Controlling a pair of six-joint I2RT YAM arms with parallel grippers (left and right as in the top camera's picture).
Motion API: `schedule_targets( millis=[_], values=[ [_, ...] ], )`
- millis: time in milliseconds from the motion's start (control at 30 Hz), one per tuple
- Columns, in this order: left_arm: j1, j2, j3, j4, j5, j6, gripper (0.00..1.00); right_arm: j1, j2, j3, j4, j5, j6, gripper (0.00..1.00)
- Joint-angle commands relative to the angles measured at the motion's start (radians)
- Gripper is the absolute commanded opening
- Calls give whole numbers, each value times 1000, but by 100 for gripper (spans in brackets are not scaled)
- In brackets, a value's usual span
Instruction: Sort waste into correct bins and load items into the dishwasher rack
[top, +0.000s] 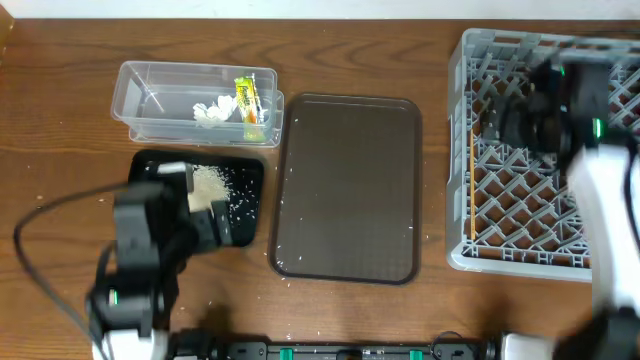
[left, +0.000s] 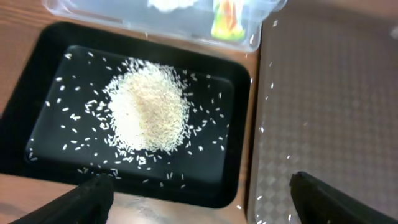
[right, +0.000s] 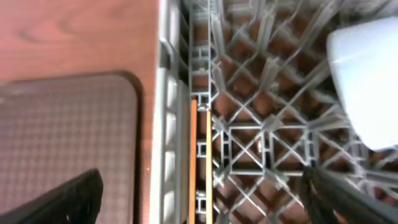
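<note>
The rice (left: 148, 106) lies heaped in the shallow black tray (top: 245, 170), also in the left wrist view (left: 37, 74). The clear tub (top: 140, 85) holds the white tissue (top: 211, 112) and the green-and-yellow wrapper (top: 250, 105). My left gripper (left: 202, 199) is open and empty over the black tray. The grey rack (top: 458, 150) stands at the right, with the chopsticks (right: 201, 168) lying along its left wall. A pale white dish (right: 368, 81) rests in the rack. My right gripper (right: 202, 199) is open and empty over the rack's left edge. The plate and cups are hidden.
The brown serving tray (top: 348, 185) lies between the black tray and the rack, with stray rice grains along its left and front edges (left: 267, 127). A black cable (top: 40, 225) loops at the left. Both arms cover parts of the black tray and the rack.
</note>
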Motion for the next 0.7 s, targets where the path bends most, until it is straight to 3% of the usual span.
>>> schedule_targets(
  millis=[0,100,200,400,667],
  values=[
    [-3,-110,-54,30,-2,3,94,5,-228,-216,134,59,26,99],
    [-2,-171,-60,41,-2,3,95,5,-397,-369,241,90,26,99],
    [-2,-188,-60,40,-2,3,95,5,-516,-452,232,90,25,99],
    [-2,-185,-60,37,-2,3,95,5,-634,-510,50,90,25,99],
    [-2,-185,-60,37,-2,3,95,5,-633,-510,-201,90,25,99]
  ],
)
